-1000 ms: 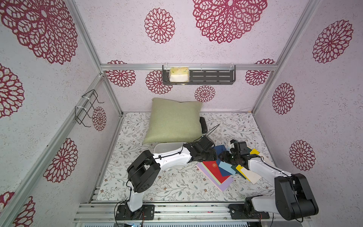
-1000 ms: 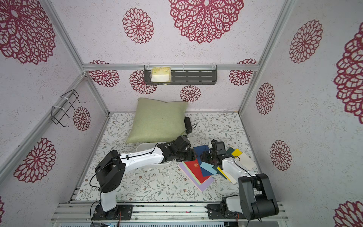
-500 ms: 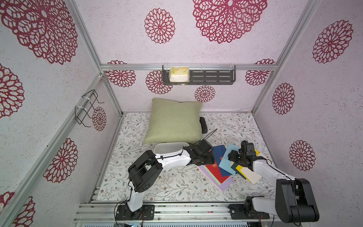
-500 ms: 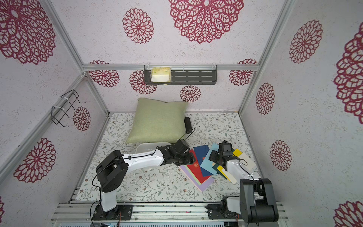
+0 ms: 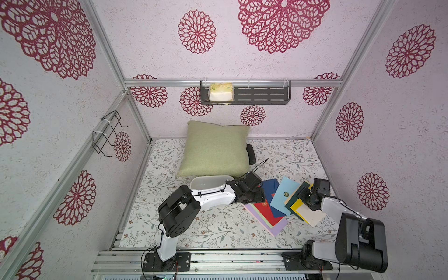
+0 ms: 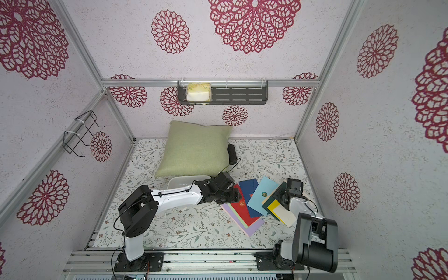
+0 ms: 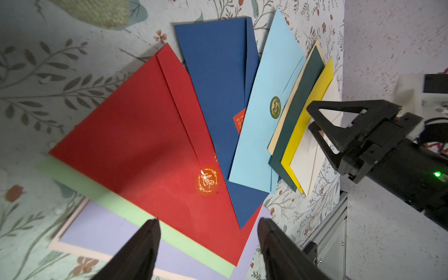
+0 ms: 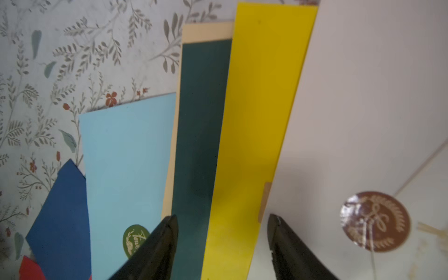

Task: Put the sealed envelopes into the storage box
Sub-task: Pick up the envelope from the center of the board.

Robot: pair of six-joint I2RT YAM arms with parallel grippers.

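Note:
The sealed envelopes lie fanned on the floral table. In the left wrist view they are red, navy, light blue, dark green, yellow and white, with pale green and lilac under the red one. My left gripper hangs open over the red envelope's edge and holds nothing. My right gripper is open just above the dark green and yellow envelopes. The white storage box sits left of the fan, partly hidden by the left arm.
A green cushion lies just behind the box, with a black cylinder beside it. A dark wall shelf holds a yellow sponge. The right wall stands close to the right arm. The table's front rail runs along the near edge.
The right gripper drew back to the right and opened wider. The light blue envelope slid out and now lies spread on top of the fan. The left gripper shifted slightly nearer.

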